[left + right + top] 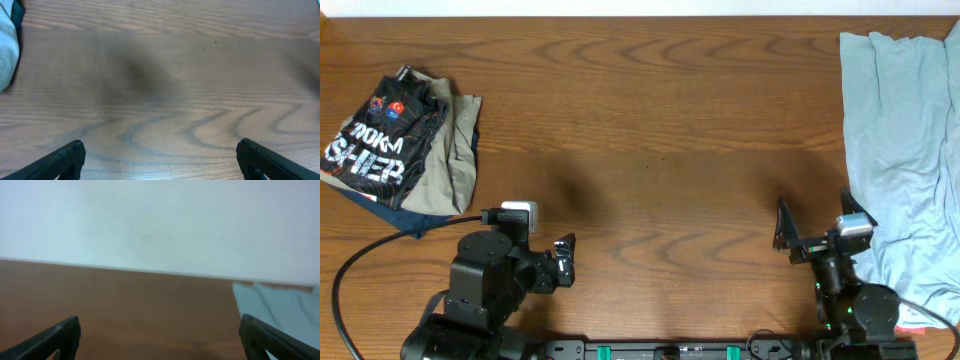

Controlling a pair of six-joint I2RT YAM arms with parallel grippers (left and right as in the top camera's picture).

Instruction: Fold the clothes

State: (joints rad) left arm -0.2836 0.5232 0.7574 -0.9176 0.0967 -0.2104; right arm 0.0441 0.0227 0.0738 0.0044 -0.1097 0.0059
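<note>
**One garment stacked, one waiting to be folded**

The black sports jersey (382, 130), with thin orange contour lines and white lettering, lies folded at the far left of the brown wooden worktop (650, 120). It sits on top of folded khaki shorts (462, 160), and a dark blue piece of cloth (398, 218) shows from under the stack. At the far right a pale blue cloth garment (900, 150) lies loose and rumpled, running off the right edge of the overhead view.

By my reading, the jersey's fold is done and the step in hand is the approach to the pale blue piece. The next move calls for a reach to the right to take an edge or corner, then pulling it flat into the bare middle.

Count – one jersey, one pair of shorts, one dark blue piece, one pale blue garment, two hands. The left hand (160, 160) and the right hand (160, 337) sit at the near edge – each spread wide and empty.
</note>
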